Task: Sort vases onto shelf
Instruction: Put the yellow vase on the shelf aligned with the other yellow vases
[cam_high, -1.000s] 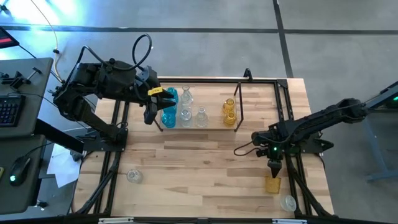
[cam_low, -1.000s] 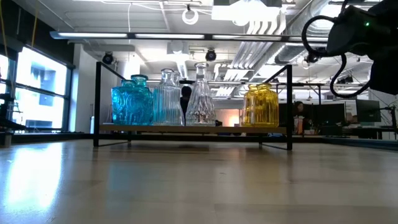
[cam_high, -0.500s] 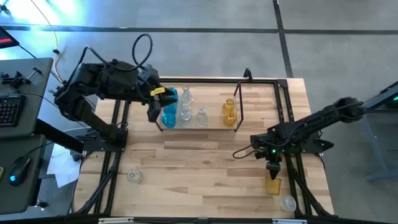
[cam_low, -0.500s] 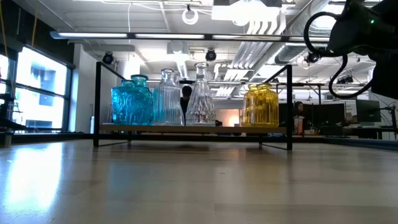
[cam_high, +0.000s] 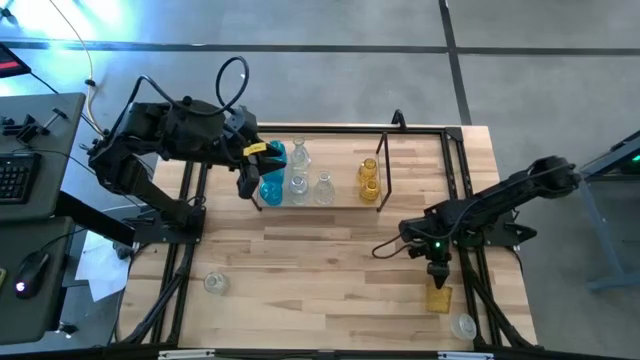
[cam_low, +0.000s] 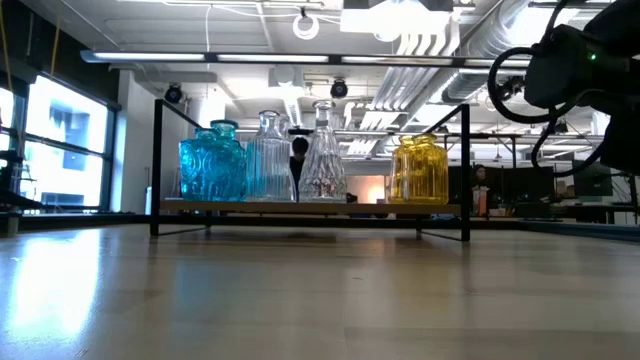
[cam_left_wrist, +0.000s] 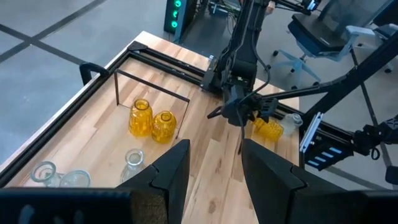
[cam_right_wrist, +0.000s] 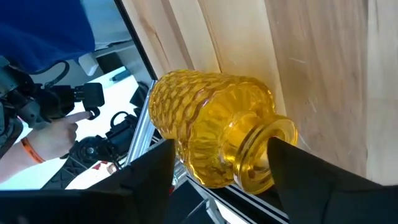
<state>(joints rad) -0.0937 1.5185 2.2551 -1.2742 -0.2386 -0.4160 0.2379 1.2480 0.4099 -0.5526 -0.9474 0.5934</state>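
Note:
The shelf (cam_high: 345, 197) stands at the table's far side. It carries blue vases (cam_high: 272, 172) at its left, clear ones (cam_high: 310, 180) in the middle and two amber ones (cam_high: 368, 178) at its right. Another amber vase (cam_high: 439, 298) lies on its side near the table's right near corner. My right gripper (cam_high: 437, 277) is open just above it, slanting down, one finger on each side of the vase's neck (cam_right_wrist: 249, 155). My left gripper (cam_high: 245, 180) hangs open with nothing between its fingers (cam_left_wrist: 214, 165), over the shelf's left end. My right gripper has its fingers (cam_right_wrist: 292, 168) on either side of the lying amber vase's neck, coming from above at a slant. I cannot tell whether they touch the glass. The vase rests on its side on the table.
One clear vase (cam_high: 463, 326) stands at the right near corner and another (cam_high: 213, 283) near the left near edge. The black frame rails (cam_high: 470, 290) run close beside the lying vase. A person's hand (cam_right_wrist: 50, 140) shows beyond the table's edge.
My right arm has come down a little over the lying amber vase. The vases have kept their places.

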